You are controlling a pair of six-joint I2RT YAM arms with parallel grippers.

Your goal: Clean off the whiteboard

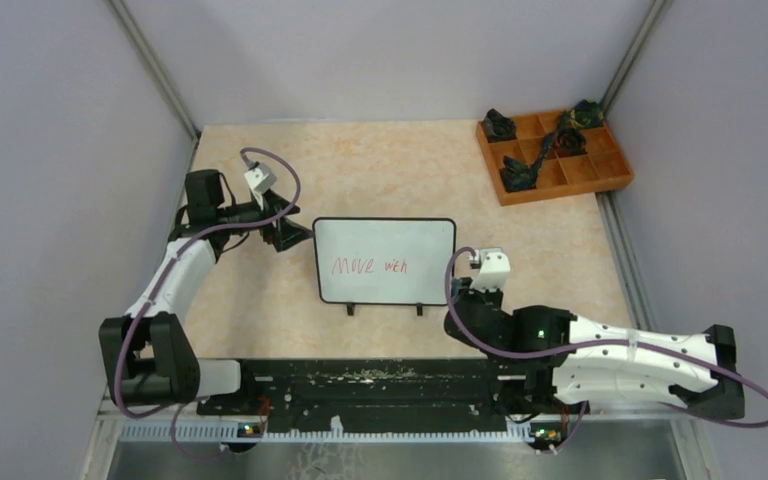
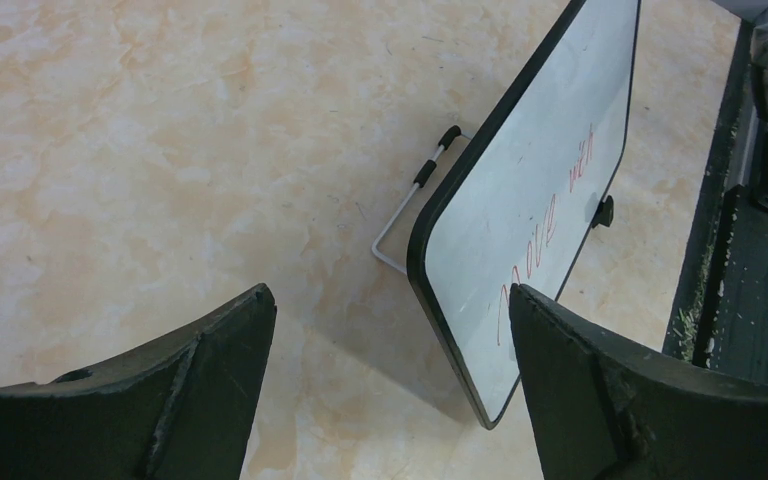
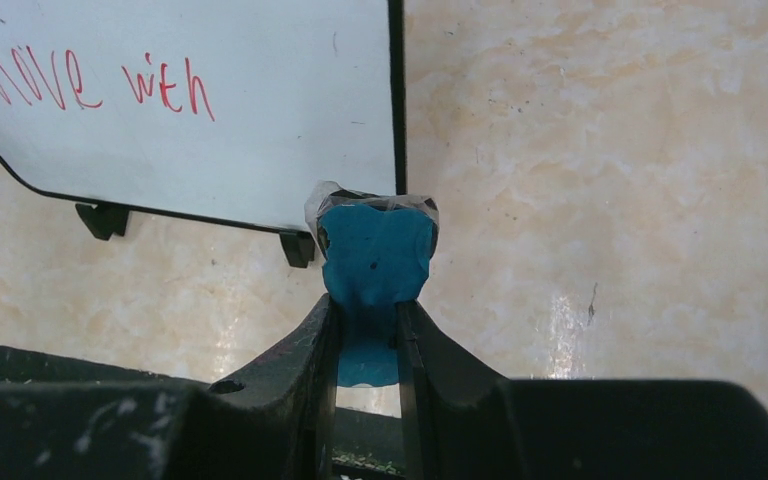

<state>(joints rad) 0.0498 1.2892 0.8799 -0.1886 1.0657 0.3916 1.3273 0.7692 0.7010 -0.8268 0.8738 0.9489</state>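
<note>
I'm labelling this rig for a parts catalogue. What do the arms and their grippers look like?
The left arm and right arm share white shells with black joints and bases, each trailed by a purple cable. A white boxy camera tops each wrist. The left gripper and right gripper have black, wedge-shaped, scuffed fingers.

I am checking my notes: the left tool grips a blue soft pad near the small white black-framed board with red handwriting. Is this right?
No. The right tool grips the blue soft pad, as the right wrist view shows; the left tool is open and empty. The pad is indeed near the small white black-framed board with red handwriting.
</note>
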